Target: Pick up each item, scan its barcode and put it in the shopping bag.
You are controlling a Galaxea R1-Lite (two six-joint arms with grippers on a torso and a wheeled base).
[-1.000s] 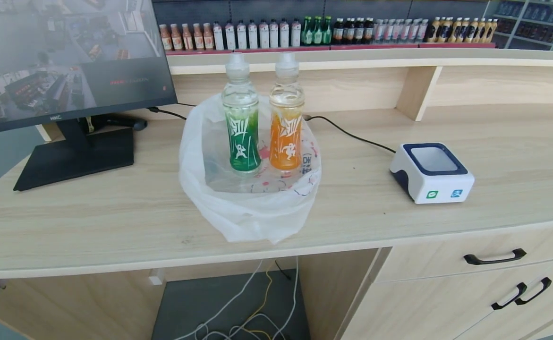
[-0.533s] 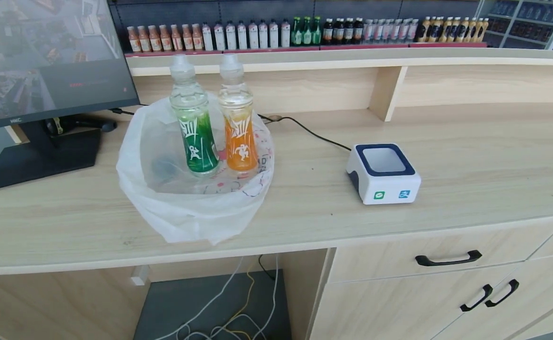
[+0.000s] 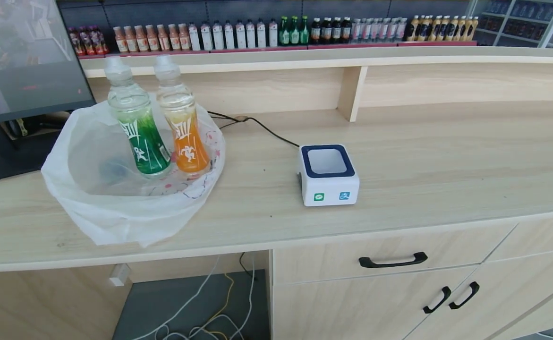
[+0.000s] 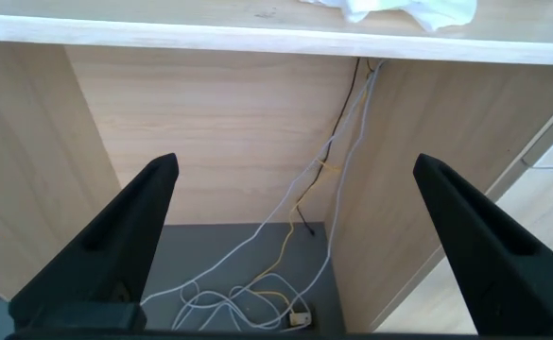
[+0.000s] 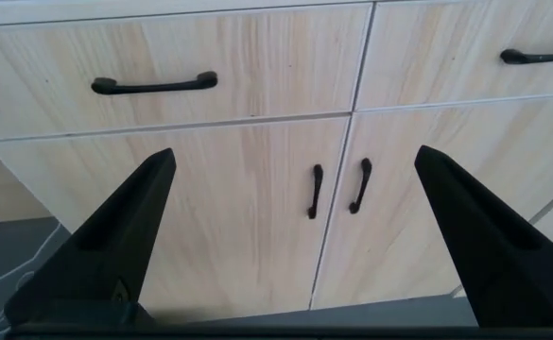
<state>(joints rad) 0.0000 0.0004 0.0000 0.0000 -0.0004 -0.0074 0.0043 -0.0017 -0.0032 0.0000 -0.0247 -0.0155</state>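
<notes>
Left of the scanner point(image 3: 328, 174), well apart from it on the counter point(image 3: 422, 156), the shopping bag point(image 3: 115, 212) sits with its mouth rolled wide, and both task items stand inside it. The green bottle point(image 3: 141, 141) is on the far side from the scanner and the orange bottle point(image 3: 186, 141) on the near side, the two just beside each other.

Each bottle's long axis runs close to vertical, cap up and printed label toward us. The caps seem to lean a little away from the scanner, though that may be the viewing angle.

We judge the bagging finished, or nearly so, since we see no loose item near the scanner.

Our left gripper point(image 4: 295, 165) hangs below counter level with its fingers spread wide and nothing between them. It faces the recess under the bag. Our right gripper point(image 5: 295, 161) is likewise spread and empty, facing the drawers point(image 5: 153, 85) below the scanner.

To close this step well, any lift of the left arm should stay away from the bag's lip point(image 4: 408, 9), which droops almost to the counter edge. A snag there could tip both tall bottles.
</notes>
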